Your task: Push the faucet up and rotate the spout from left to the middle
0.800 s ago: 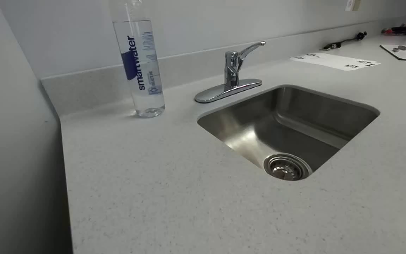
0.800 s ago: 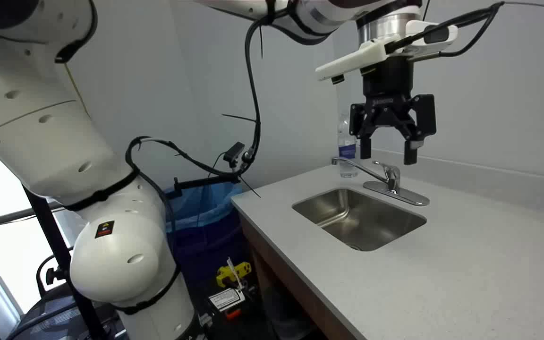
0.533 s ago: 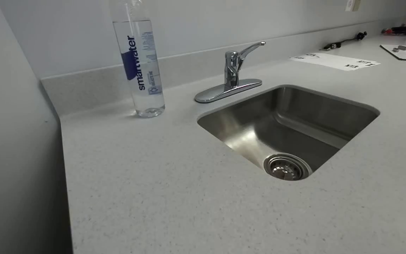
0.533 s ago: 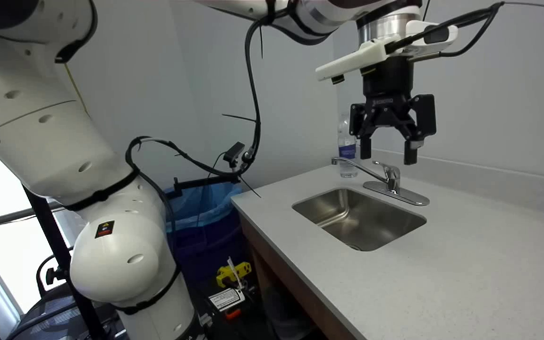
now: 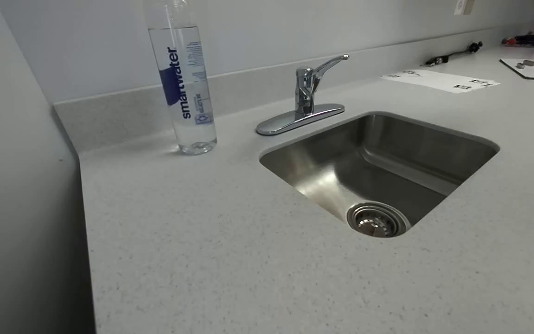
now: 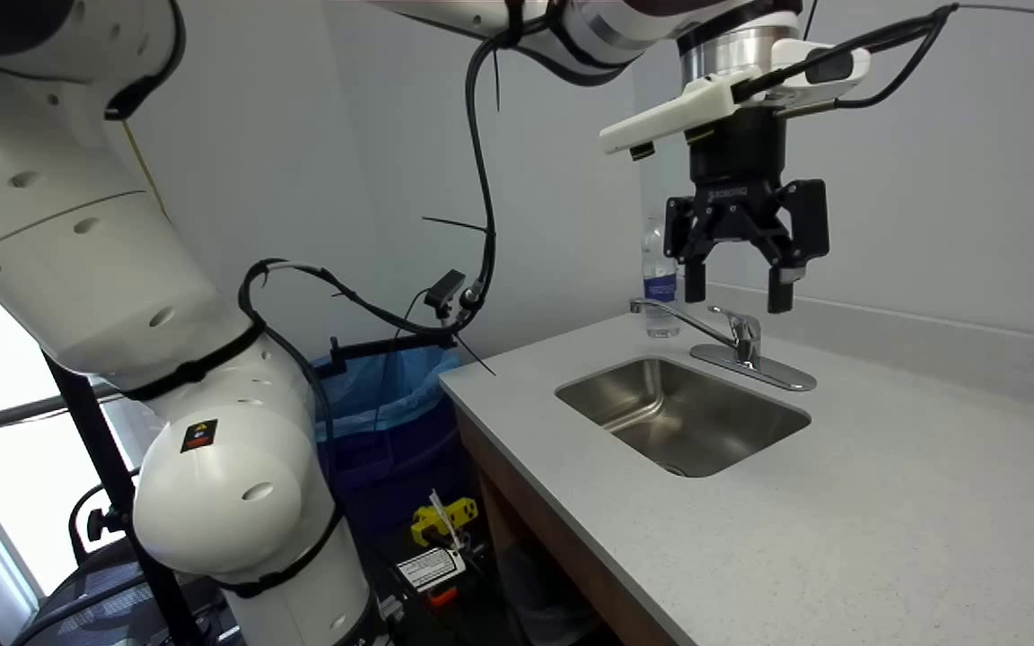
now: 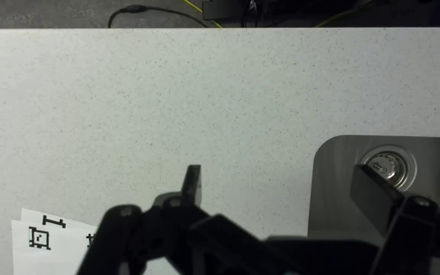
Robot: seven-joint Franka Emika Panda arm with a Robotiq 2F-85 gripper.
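One white arm, far left. One steel sink. One chrome spout, pointing left, from here crossing before a blue-labelled bottle. One gripper, spread wide, over the counter. One faucet, upright, just beside the sink.

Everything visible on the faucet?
The faucet looks like shiny chrome: short upright body, lever handle slanting up, long low spout, oval base plate resting on the counter beside the sink. In an exterior view the spout reaches leftward, passing in front of the bottle; no water shows. Only the counter touches the faucet; the open gripper hangs apart.
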